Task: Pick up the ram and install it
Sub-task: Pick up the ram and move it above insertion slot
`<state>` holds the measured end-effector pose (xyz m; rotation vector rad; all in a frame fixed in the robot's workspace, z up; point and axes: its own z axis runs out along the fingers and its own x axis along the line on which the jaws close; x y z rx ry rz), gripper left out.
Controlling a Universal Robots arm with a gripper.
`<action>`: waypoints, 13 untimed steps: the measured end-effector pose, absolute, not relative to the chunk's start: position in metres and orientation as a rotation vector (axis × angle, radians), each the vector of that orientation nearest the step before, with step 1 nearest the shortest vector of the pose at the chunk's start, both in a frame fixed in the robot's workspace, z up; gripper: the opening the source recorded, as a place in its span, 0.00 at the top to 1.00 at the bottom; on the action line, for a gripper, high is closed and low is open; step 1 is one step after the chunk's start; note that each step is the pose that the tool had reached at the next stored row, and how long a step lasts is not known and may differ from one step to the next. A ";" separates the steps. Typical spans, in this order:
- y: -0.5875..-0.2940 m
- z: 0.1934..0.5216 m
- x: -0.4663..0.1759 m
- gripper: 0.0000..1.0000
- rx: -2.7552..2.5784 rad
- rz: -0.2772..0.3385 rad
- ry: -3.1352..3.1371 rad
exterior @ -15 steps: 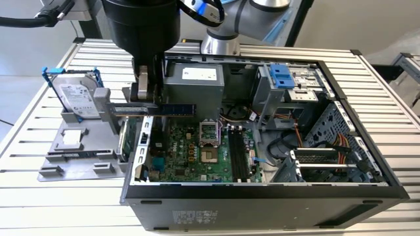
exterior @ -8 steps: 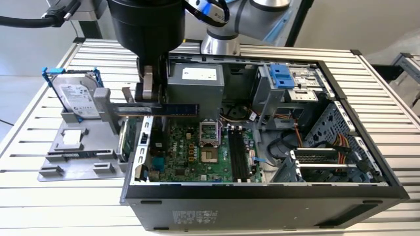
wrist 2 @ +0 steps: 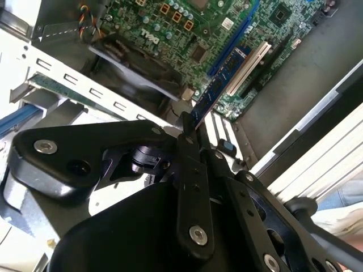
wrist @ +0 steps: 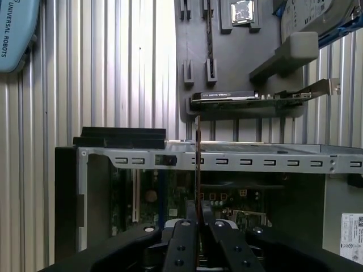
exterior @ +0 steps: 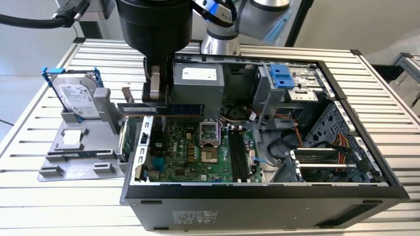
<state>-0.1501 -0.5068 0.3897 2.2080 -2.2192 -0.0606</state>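
Note:
My gripper (exterior: 156, 101) is shut on the ram (exterior: 164, 109), a long narrow stick with black chips. I hold it level, just above the open computer case's wall (exterior: 135, 162) on the exterior view's left. In the second wrist view the ram (wrist 2: 218, 85) sticks out from between the fingers (wrist 2: 187, 170), over the green motherboard (wrist 2: 187, 34). The first wrist view shows the ram (wrist: 197, 158) edge-on, rising from my gripper (wrist: 198, 218) past the case's rim (wrist: 255, 162). The motherboard's long black memory slots (exterior: 237, 155) lie further toward the exterior view's right, apart from the ram.
A grey parts holder (exterior: 72, 147) stands outside the case on the exterior view's left, with a hard drive (exterior: 77, 98) upright in it. It also holds an expansion card (wrist: 249, 97) and a processor chip (wrist: 243, 10). A power supply (exterior: 196, 81) and drive cage (exterior: 284, 78) line the case's far side.

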 end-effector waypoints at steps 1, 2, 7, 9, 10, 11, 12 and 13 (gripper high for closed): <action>-0.507 0.390 -0.149 1.00 2.208 -0.061 -2.219; -0.507 0.390 -0.148 1.00 2.208 -0.061 -2.219; -0.507 0.390 -0.142 1.00 2.208 -0.061 -2.219; -0.507 0.390 -0.140 1.00 2.208 -0.061 -2.219; -0.507 0.390 -0.138 1.00 2.208 -0.061 -2.219; -0.507 0.390 -0.137 1.00 2.208 -0.061 -2.219; -0.507 0.390 -0.136 1.00 2.208 -0.061 -2.219; -0.507 0.390 -0.135 1.00 2.207 -0.061 -2.220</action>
